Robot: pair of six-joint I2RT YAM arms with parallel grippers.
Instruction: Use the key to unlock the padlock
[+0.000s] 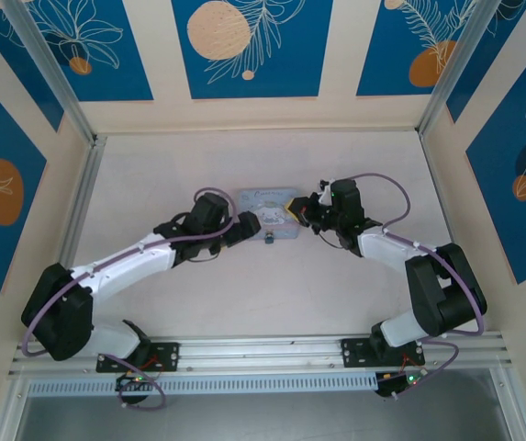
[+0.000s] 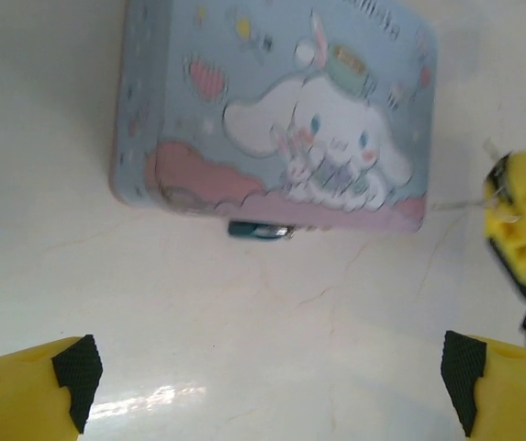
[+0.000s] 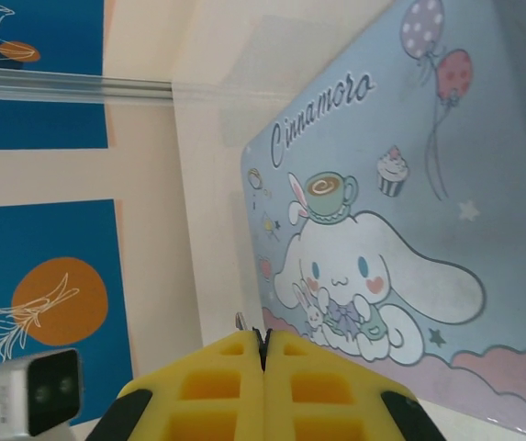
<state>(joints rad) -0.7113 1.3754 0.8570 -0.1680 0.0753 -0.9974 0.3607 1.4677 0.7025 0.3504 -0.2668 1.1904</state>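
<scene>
Risk: fumbled key insertion.
right hand [image 3: 263, 354] clamped shut on thin silvery sliver, seemingly the key [image 3: 241, 322]; left hand [image 2: 270, 381] wide open, empty; padlock [image 2: 261, 230] at tin box [image 2: 272, 110] lower edge, mid-frame. Tiny key could twist in pinch or shove the unheld padlock aside.

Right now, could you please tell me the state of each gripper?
Left gripper: open, holding nothing.
Right gripper: shut, pinching a tiny silvery sliver at its tips, apparently the key.
</scene>
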